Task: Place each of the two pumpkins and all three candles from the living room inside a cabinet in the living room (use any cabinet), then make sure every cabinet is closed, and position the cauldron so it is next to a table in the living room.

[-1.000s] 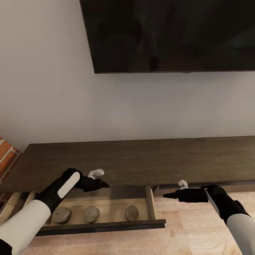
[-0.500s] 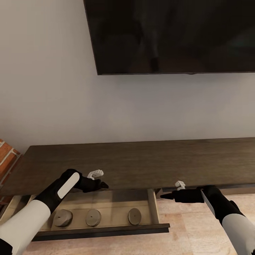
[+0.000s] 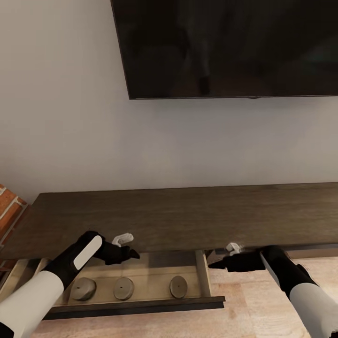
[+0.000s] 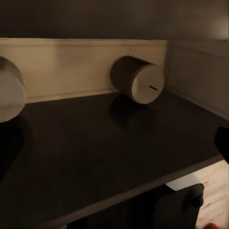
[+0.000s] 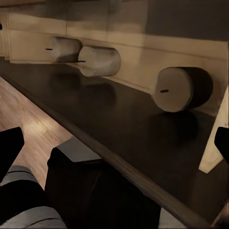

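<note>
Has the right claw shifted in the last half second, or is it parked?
Yes. The right claw has slid leftward and slightly down toward the open drawer's right side wall of the cabinet.

A home living room, judging by the furnishings. Large dark flat screen [image 3: 225, 47] mounted on a plain pale wall [image 3: 61, 117], above a long, low, dark-brown wooden cabinet [image 3: 188, 216] standing on light wood-plank flooring [image 3: 253, 305]. Strip of red brickwork [image 3: 8, 209] at the far left edge. One drawer pulled open, pale inside, three squat candles [image 3: 124, 288] in a row.
</note>
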Tool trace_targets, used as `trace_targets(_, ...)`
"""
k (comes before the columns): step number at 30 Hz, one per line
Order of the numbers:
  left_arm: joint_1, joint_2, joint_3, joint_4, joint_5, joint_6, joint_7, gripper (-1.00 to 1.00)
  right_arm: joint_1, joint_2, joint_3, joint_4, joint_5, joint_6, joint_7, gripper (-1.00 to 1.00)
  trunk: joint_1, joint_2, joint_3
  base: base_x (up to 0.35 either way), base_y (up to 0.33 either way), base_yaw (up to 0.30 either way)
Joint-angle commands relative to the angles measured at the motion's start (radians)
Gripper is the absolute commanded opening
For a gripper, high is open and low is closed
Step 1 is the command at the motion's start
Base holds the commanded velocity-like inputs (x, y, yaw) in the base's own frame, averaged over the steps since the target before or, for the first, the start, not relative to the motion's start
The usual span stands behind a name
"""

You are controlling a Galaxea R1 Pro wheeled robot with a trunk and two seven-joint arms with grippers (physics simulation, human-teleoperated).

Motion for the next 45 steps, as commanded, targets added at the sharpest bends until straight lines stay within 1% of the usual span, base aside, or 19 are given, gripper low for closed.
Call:
trace_targets(1,0.001,0.0,-0.002,0.0,0.0,0.001,-0.005,1.0,0.0,0.003,0.036,-0.002,0.0,0.006,0.001,1.0,0.0,0.0,0.0,0.0,0.0,0.0)
trace_targets(2,0.002,0.0,-0.003,0.0,0.0,0.003,-0.012,1.0,0.0,0.005,0.082,-0.003,0.0,0.012,0.002,1.0,0.0,0.0,0.0,0.0,0.0,0.0)
trace_targets(3,0.004,0.001,-0.004,0.0,-0.001,0.004,-0.016,1.0,0.0,0.004,0.103,-0.003,0.0,0.014,0.002,1.0,0.0,0.0,0.0,0.0,0.0,0.0)
trace_targets(8,0.032,0.01,-0.006,-0.024,-0.004,0.006,-0.033,1.0,0.0,0.002,0.137,-0.003,0.0,0.018,0.016,1.0,0.0,0.0,0.0,0.0,0.0,0.0)
trace_targets(11,0.046,0.056,-0.013,-0.086,-0.003,0.01,-0.042,1.0,0.0,0.0,0.141,-0.003,0.001,0.018,0.042,1.0,0.0,0.0,0.0,0.0,0.0,0.0)
trace_targets(12,0.054,0.082,-0.024,-0.124,-0.002,0.014,-0.056,1.0,0.0,0.0,0.144,-0.001,0.001,0.022,0.056,1.0,0.0,0.0,0.0,0.0,0.0,0.0)
trace_targets(13,0.072,0.135,-0.06,-0.192,0.0,0.018,-0.097,1.0,0.0,-0.001,0.168,-0.001,0.001,0.029,0.077,1.0,0.0,0.0,0.0,0.0,0.0,0.0)
trace_targets(14,0.079,0.166,-0.095,-0.222,0.0,0.019,-0.133,1.0,0.0,-0.001,0.199,-0.004,0.001,0.032,0.088,1.0,0.0,0.0,0.0,0.0,0.0,0.0)
trace_targets(17,0.085,0.209,-0.154,-0.244,0.001,0.019,-0.206,1.0,0.0,0.0,0.257,-0.011,0.0,0.034,0.12,1.0,0.0,0.0,0.0,0.0,0.0,0.0)
trace_targets(18,0.086,0.233,-0.171,-0.251,0.0,0.019,-0.25,1.0,0.0,0.0,0.277,-0.012,0.0,0.035,0.161,1.0,0.0,0.0,0.0,0.0,0.0,0.0)
trace_targets(21,0.087,0.254,-0.195,-0.251,0.0,0.018,-0.303,1.0,0.0,0.0,0.305,-0.009,0.002,0.035,0.216,1.0,0.0,0.0,0.0,0.0,0.0,0.0)
trace_targets(22,0.087,0.259,-0.211,-0.25,-0.001,0.017,-0.313,1.0,0.0,0.001,0.321,-0.006,0.002,0.035,0.223,1.0,0.0,0.0,0.0,0.0,0.0,0.0)
trace_targets(23,0.088,0.267,-0.246,-0.248,-0.001,0.016,-0.322,1.0,0.0,0.002,0.349,-0.003,0.003,0.035,0.229,1.0,0.0,0.0,0.0,0.0,0.0,0.0)
trace_targets(25,0.089,0.275,-0.319,-0.245,0.0,0.014,-0.33,1.0,0.0,0.003,0.394,0.002,0.002,0.032,0.23,1.0,0.0,0.0,0.0,0.0,0.0,0.0)
trace_targets(27,0.092,0.277,-0.387,-0.243,0.001,0.011,-0.334,1.0,0.004,0.004,0.413,0.018,0.002,0.028,0.226,1.0,0.0,0.0,0.0,0.0,0.0,0.0)
trace_targets(31,0.113,0.276,-0.466,-0.244,0.002,0.007,-0.332,1.0,0.02,0.007,0.422,0.062,0.001,0.024,0.173,1.0,0.0,0.0,0.0,0.0,0.0,0.0)
trace_targets(36,0.168,0.271,-0.485,-0.243,-0.003,-0.023,-0.325,1.0,0.076,0.011,0.424,0.08,0.003,0.022,0.042,1.0,0.0,0.0,0.0,0.0,0.0,0.0)
trace_targets(40,0.206,0.269,-0.486,-0.242,-0.006,-0.043,-0.323,1.0,0.105,0.014,0.424,0.08,0.002,0.01,-0.001,1.0,0.0,0.0,0.0,0.0,0.0,0.0)
trace_targets(45,0.27,0.262,-0.487,-0.189,-0.008,-0.143,-0.309,1.0,0.143,0.057,0.425,0.084,-0.007,-0.042,-0.12,1.0,0.0,0.0,0.0,0.0,0.0,0.0)
